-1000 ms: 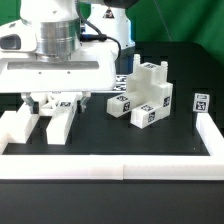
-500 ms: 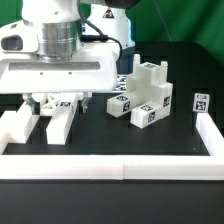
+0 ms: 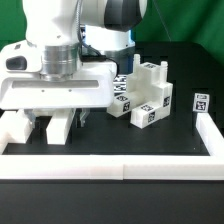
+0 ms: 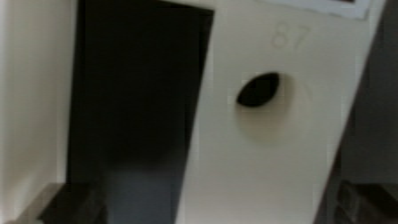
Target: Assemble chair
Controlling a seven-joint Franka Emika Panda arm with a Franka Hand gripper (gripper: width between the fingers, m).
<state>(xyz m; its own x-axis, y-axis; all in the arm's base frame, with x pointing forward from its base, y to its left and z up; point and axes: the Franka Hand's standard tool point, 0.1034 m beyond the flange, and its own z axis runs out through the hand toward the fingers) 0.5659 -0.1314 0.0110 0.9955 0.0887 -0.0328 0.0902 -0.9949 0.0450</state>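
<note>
Down at the near corner of the black table [image 3: 150, 150], toward the exterior view's left, I am lowered over a flat matte-white plastic chair panel [image 3: 58, 126] that lies just inside the long low white border rail [image 3: 110, 166]. I judge this to be the pick-up step for that panel: nothing is gripped yet, and the rest of the chair is not joined to it.

Well apart from the panel, further along the rail toward the exterior view's right, sits the cluster of chunky matte-white chair blocks [image 3: 143, 95] with black-and-white square tags, stacked against each other. A lone small tagged white piece [image 3: 199, 102] stands beyond them, near the side rail.

My gripper [image 4: 196, 200] stands most of the way open, and I have hold of nothing. In the wrist view the panel fills the space ahead of me: a pale slab with a dark oval hole [image 4: 258, 90] and a faint number stamped near one edge, a dark gap running beside it. My fingertips [image 4: 68, 205] show only as blurred dark shapes at the frame's edge, so I cannot tell whether they touch the panel or merely straddle it.

Next I judge I need to settle so the panel's edges lie squarely between my fingers, then close firmly before lifting, since a flat slab gripped off-centre would likely tilt.
</note>
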